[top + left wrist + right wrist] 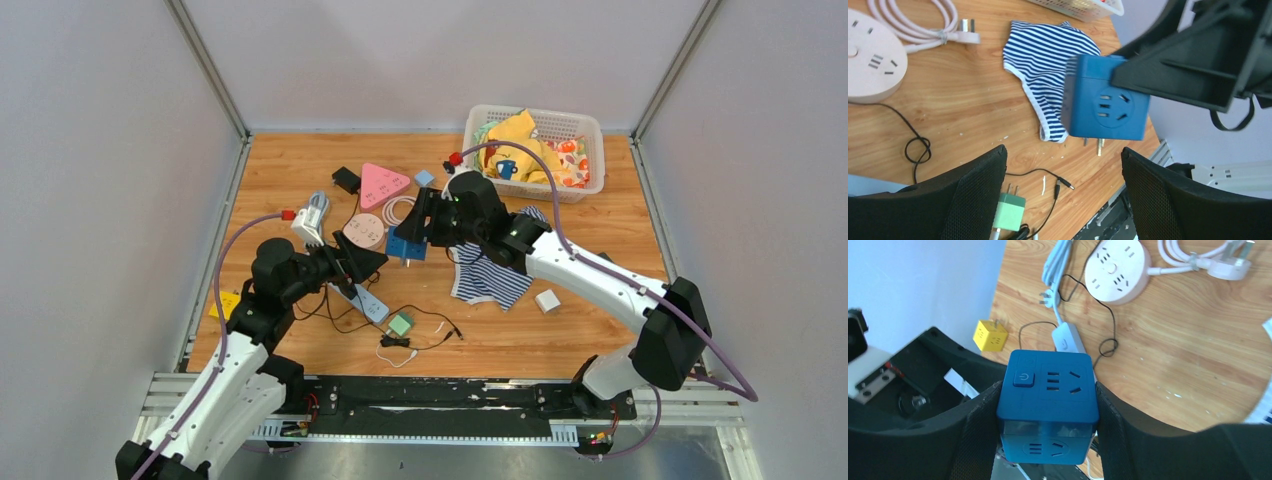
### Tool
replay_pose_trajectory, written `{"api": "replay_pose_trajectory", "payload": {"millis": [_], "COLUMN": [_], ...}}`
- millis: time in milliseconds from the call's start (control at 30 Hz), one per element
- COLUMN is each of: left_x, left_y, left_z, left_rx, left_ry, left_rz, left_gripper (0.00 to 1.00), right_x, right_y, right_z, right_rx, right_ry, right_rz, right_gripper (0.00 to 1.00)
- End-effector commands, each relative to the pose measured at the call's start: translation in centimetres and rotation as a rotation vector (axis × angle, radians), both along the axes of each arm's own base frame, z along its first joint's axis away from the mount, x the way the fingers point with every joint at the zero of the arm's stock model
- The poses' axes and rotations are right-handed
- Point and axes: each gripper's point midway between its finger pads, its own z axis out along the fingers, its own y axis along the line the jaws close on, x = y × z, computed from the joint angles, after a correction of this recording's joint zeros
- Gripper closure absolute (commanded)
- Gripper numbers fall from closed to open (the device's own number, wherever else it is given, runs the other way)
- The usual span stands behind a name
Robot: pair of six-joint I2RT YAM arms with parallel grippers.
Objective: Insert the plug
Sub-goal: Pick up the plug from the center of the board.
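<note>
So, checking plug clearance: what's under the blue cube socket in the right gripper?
Beneath the blue cube socket, metal prongs stick out; below them is bare wooden table. The underside face itself is hidden from these views.

socket cube [405, 246] left of cloth [490, 281], basket [597, 136] behind

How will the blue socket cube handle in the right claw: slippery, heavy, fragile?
Probably rigid: the blue socket cube looks like a hard plastic block, so the right claw should not dent it. Its smooth flat faces could slip or pivot if pushed off-centre. The prongs underneath look thin; a sideways knock might bend them.
</note>
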Motion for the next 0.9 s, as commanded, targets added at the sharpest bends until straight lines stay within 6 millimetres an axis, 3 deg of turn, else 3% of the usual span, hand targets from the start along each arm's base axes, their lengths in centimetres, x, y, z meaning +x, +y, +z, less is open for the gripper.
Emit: {"api": "replay_pose_trajectory", "payload": {"millis": [0,200,400,533,600,767,867], "left_x": [0.7,1.6,2.0,2.2,2.1,1.3,0.6], "left_y": [-0.6,-1.5,-2.5,-2.8,-2.9,-2.7,-2.2], "left_z": [2.6,2.0,3.0,3.1,3.0,2.5,2.6], "left_rx": [0.041,0.086,0.096,0.101,0.107,0.154,0.197], "left_ry": [-0.122,-0.108,-0.128,-0.134,-0.135,-0.194,-0.275], "left_rz": [0.003,0.002,-0.011,-0.016,-0.029,-0.075,-0.093], "left_gripper": [0.14,0.14,0.14,0.2,0.31,0.74,0.86], "right_x": [1.3,1.0,0.5,-0.1,-0.7,-3.1,-4.8], "right_y": [2.1,2.8,3.2,3.6,3.8,3.7,3.3], "right_z": [3.4,3.7,3.5,3.3,3.2,2.8,2.3], "right_rx": [0.148,0.165,0.196,0.198,0.197,0.191,0.17], "right_ry": [0.009,0.013,0.03,0.036,0.036,0.032,0.041], "right_rz": [-0.009,0.003,0.025,0.067,0.105,0.261,0.385], "right_gripper": [0.75,0.75,0.75,0.75,0.75,0.75,0.74]}}
